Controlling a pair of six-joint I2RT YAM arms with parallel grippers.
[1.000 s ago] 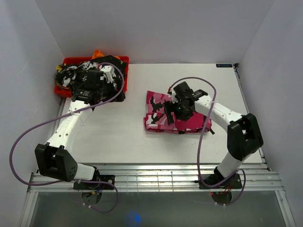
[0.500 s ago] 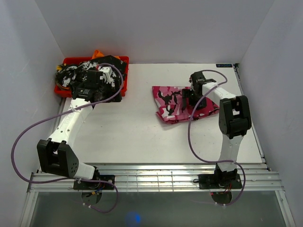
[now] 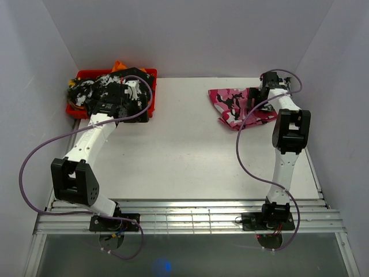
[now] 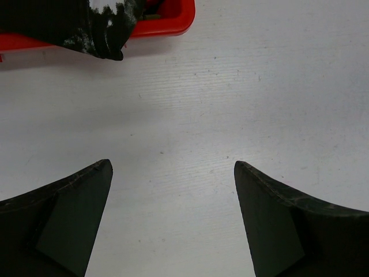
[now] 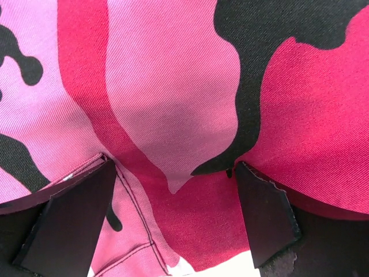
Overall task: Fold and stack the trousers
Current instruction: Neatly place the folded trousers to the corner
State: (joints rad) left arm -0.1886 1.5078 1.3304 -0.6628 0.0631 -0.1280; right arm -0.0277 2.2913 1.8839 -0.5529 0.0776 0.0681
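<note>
The white surface (image 3: 173, 150) fills the middle of the overhead frame, bare between my two arms. In the upper right of that frame, the pink, white and black camouflage trousers (image 3: 236, 105) lie folded in a flat bundle close to the far right corner, with my right arm reaching straight up the frame to the bundle's right-hand edge. In the upper left sits a red bin (image 3: 147, 74) on the far left corner of the surface. A black-and-white mottled garment (image 3: 95, 86) is heaped in the bin and spills over its near rim onto the surface. An orange cloth (image 3: 119, 65) shows at the bin's back edge.

In the right wrist view, my right tool (image 5: 173, 170) has its fingers spread wide, pink camouflage cloth filling the whole frame between and beyond them. Whether the tips press into the cloth I cannot tell.

In the left wrist view, my left tool (image 4: 173, 167) is likewise apart and holds nothing, hanging over bare surface. The bin's corner and the draped garment sit in the upper left of that frame.
</note>
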